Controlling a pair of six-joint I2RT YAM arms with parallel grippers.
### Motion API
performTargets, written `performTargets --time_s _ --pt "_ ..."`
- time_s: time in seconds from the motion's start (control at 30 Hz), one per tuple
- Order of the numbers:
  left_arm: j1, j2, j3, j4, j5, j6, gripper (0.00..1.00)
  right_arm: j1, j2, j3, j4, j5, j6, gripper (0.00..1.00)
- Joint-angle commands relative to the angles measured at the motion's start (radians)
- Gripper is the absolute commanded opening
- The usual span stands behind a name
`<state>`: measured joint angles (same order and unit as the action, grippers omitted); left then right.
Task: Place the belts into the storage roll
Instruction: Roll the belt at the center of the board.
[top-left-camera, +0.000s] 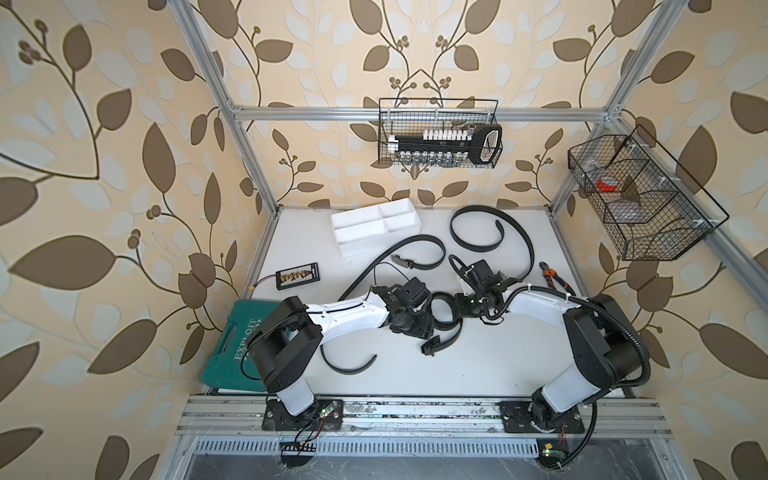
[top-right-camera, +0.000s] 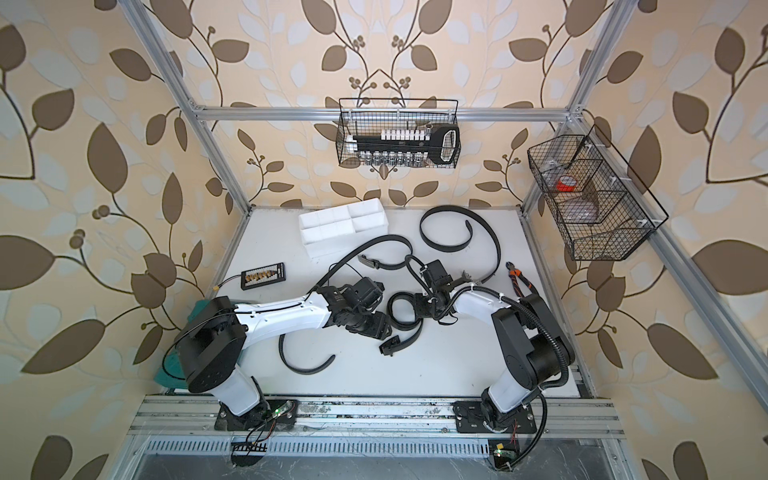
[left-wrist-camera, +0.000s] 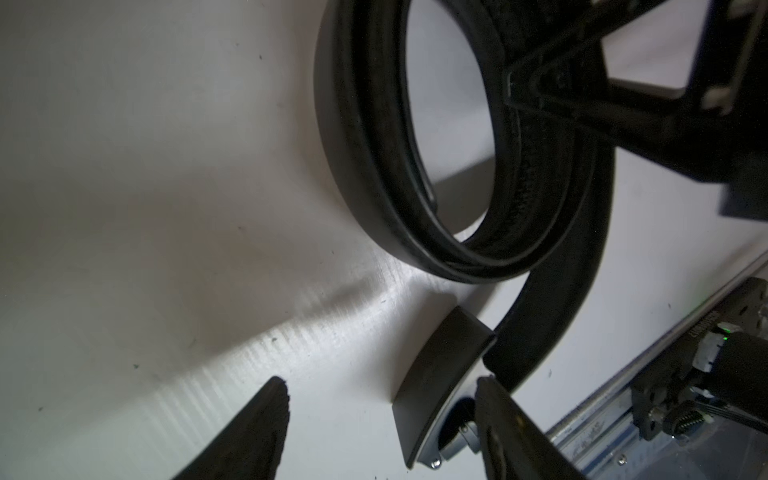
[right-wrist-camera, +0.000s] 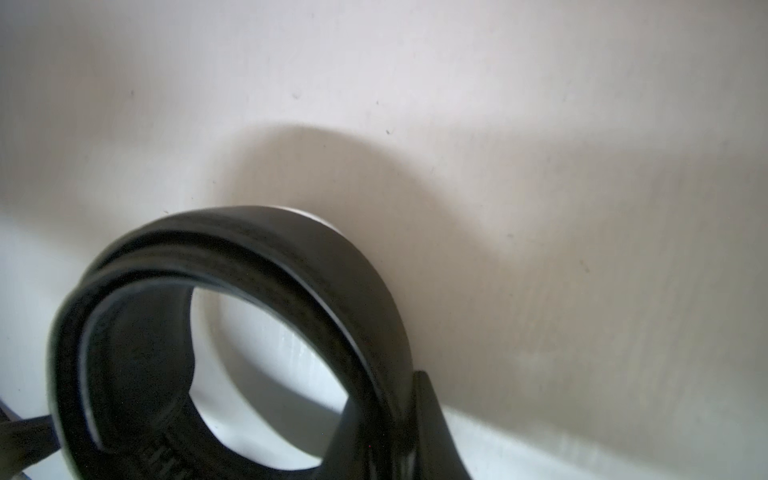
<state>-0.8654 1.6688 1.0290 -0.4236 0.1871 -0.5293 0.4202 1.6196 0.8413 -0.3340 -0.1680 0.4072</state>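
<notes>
A black belt coiled into a ring (top-left-camera: 442, 309) stands on edge on the table between my two grippers. My right gripper (right-wrist-camera: 395, 424) is shut on the coil's wall (right-wrist-camera: 291, 249). The coil's tail ends in a dark buckle (left-wrist-camera: 440, 374). That buckle lies between the fingers of my open left gripper (left-wrist-camera: 381, 380), close to one fingertip (left-wrist-camera: 498, 407) and not clamped. A second belt (top-left-camera: 415, 245) curves away behind the left arm. The third belt (top-left-camera: 478, 245) loops at the back right. Behind them sits the white four-compartment storage roll (top-left-camera: 376, 226), nothing showing in it.
A green tool case (top-left-camera: 237, 349) lies at the front left, with a black connector board (top-left-camera: 297, 275) behind it. Orange-handled pliers (top-left-camera: 552, 278) lie by the right arm. Wire baskets hang on the back wall (top-left-camera: 440, 137) and on the right frame (top-left-camera: 636, 199).
</notes>
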Motion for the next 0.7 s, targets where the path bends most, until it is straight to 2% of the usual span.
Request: performTargets --time_s 0.0,0.23,0.47,0.67 --pt "-0.006 0.02 0.04 -0.045 0.003 0.022 0.68 -0.008 0.002 -0.024 -0.014 -0.014 0.009 0.0" --pt "-0.006 0.1 0.108 -0.051 0.035 -0.011 0.68 -0.008 0.005 -0.031 -0.007 -0.016 0.012 0.0" --pt "-0.007 0.144 0.155 -0.025 0.113 -0.033 0.7 -0.008 0.016 -0.033 -0.002 -0.022 0.011 0.0" --pt "-0.049 0.176 0.176 -0.062 0.124 0.014 0.64 -0.01 0.013 -0.031 -0.002 -0.013 0.014 0.0"
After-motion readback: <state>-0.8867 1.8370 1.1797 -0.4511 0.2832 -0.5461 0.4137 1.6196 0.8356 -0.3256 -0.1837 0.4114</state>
